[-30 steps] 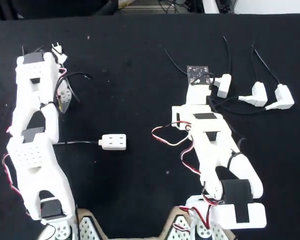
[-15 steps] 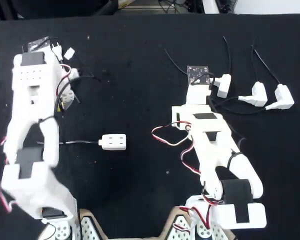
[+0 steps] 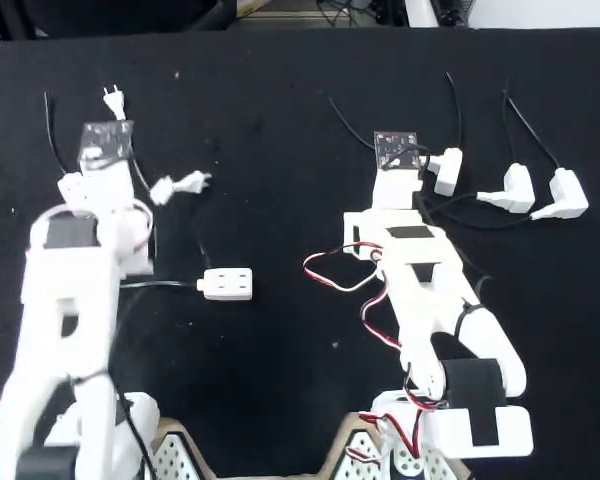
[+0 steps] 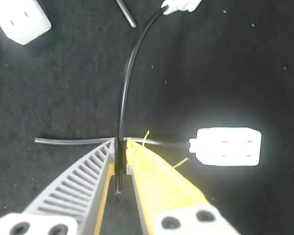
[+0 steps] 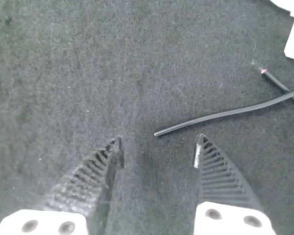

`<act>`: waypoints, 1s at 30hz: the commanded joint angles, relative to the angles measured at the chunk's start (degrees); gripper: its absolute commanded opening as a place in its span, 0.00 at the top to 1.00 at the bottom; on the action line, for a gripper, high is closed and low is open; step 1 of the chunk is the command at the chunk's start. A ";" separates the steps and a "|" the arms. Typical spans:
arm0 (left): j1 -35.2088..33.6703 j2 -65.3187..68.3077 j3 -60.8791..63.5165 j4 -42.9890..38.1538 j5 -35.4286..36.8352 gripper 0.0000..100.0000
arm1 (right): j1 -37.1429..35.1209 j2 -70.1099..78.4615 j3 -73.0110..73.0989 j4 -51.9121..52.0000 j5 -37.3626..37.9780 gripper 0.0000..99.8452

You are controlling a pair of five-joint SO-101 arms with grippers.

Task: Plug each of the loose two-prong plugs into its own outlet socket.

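My left gripper (image 4: 119, 142) is shut on the thin black cable (image 4: 125, 83) of a white two-prong plug (image 4: 182, 5). In the high view this plug (image 3: 180, 187) lies behind the white outlet strip (image 3: 225, 283). The strip (image 4: 228, 147) sits just to one side of the left fingertips, and its own cable runs across under them. My right gripper (image 5: 159, 142) is open above the mat, with a loose cable end (image 5: 225, 113) just ahead of it. Three more white plugs (image 3: 447, 170) (image 3: 510, 188) (image 3: 565, 195) lie to the right of the right arm's wrist (image 3: 395, 150).
A small plug (image 3: 113, 97) lies at the back left on the black mat (image 3: 280, 120). A second white outlet block (image 4: 19, 19) lies beyond the left gripper. Red and white servo wires (image 3: 330, 270) loop beside the right arm. The mat's back edge runs along the top.
The left arm has pulled back from the far left corner toward the front, dragging the plug by its cable to the right and closer to the outlet strip. The right arm has not moved.
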 commanded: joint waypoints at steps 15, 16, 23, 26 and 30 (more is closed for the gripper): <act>30.11 -35.87 34.95 -17.49 -0.88 0.97 | 6.07 -2.95 -4.79 -1.05 -7.38 0.78; 32.04 -37.01 36.00 -17.41 -0.88 0.97 | 5.98 -2.95 -4.79 -1.05 -7.38 0.78; 40.31 -42.64 39.52 -14.86 -0.88 0.97 | 5.71 -2.86 -4.70 -1.14 -7.38 0.78; 41.19 -43.52 39.52 -13.71 -0.88 0.97 | 5.71 -2.86 -4.70 -1.14 -7.38 0.78; 40.84 -43.43 39.69 -13.71 -0.88 0.96 | 5.71 -2.86 -4.53 -1.14 -7.38 0.78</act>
